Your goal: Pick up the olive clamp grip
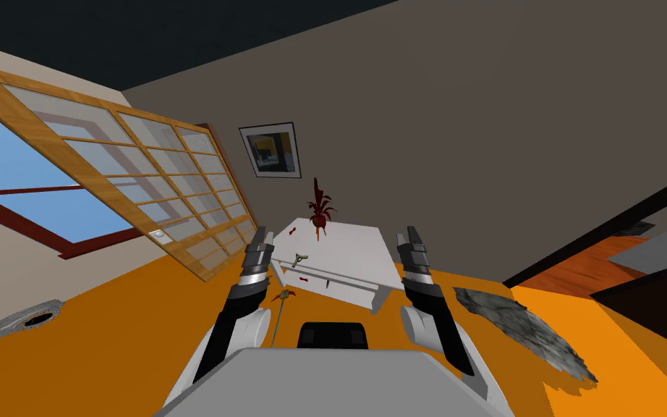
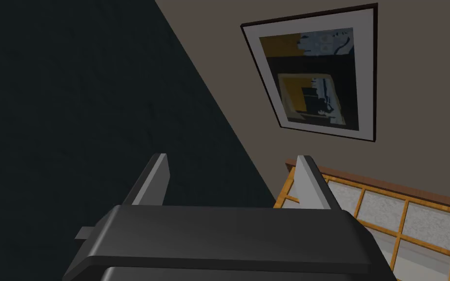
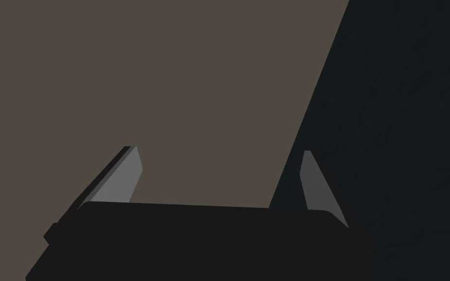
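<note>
The small olive clamp grip (image 1: 299, 258) lies on a white low table (image 1: 357, 250), near its front left part. My left gripper (image 1: 262, 233) is raised at the table's left side, open and holding nothing; its fingers (image 2: 308, 181) stand wide apart. My right gripper (image 1: 409, 235) is raised at the table's right side, also open and holding nothing, with its fingers (image 3: 126, 178) wide apart. Both grippers are well short of the clamp grip and apart from it.
A dark red plant (image 1: 319, 210) stands at the table's far side, with a small red item (image 1: 292, 231) to its left. A red-headed tool (image 1: 282, 298) lies on the orange floor before the table. A grey rug (image 1: 527, 329) lies right; a wooden-framed window panel (image 1: 144, 174) leans left.
</note>
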You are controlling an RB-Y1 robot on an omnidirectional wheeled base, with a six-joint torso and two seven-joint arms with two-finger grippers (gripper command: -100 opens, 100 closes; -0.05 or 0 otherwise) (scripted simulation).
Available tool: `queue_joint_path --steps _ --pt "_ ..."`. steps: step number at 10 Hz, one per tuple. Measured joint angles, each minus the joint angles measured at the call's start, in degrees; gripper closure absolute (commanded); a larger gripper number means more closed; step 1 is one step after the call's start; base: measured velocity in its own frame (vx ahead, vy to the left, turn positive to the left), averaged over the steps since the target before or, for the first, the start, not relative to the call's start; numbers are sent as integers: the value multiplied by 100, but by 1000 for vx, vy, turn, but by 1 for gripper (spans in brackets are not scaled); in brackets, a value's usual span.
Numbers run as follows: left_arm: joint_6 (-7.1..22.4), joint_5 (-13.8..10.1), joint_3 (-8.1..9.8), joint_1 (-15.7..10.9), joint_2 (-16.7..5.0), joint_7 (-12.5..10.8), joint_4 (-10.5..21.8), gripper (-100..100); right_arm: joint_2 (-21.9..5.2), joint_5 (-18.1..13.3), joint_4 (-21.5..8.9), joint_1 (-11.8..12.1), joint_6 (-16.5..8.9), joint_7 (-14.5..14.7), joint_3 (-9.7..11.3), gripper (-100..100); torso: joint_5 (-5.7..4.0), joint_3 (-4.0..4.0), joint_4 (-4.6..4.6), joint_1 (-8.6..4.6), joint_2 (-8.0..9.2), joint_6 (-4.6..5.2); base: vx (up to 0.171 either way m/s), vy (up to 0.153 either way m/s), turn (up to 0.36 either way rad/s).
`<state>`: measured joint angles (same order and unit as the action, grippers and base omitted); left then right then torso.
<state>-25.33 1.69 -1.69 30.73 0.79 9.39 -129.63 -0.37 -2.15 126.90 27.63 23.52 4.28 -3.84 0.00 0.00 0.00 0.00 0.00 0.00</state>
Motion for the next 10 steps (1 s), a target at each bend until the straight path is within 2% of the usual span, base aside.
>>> queue_joint_path --steps 3,6,7,9,10 --pt "215 -25 28 -153 -336 21 122 -100 -1 0 0 0 0 0 -1 0 5 -6 -2 25 -11 1 30 61 -44" --pt "567 -113 143 -446 -726 40 485 -100 -1 0 0 1 0 0 -1 0 10 -16 -6 42 -28 0 60 93 -51" --pt "660 -126 153 -484 -774 43 521 -100 -1 0 0 1 0 0 -1 0 8 -13 -5 34 -21 -1 29 84 -41" --pt "997 -168 208 -764 -909 84 755 -100 -1 0 0 0 0 0 -1 0 9 -10 -4 41 -18 1 37 95 -72" --pt "1085 -188 227 -796 -959 95 830 -100 -1 0 0 1 0 0 -1 0 8 -10 -4 34 -18 -1 43 82 -54"
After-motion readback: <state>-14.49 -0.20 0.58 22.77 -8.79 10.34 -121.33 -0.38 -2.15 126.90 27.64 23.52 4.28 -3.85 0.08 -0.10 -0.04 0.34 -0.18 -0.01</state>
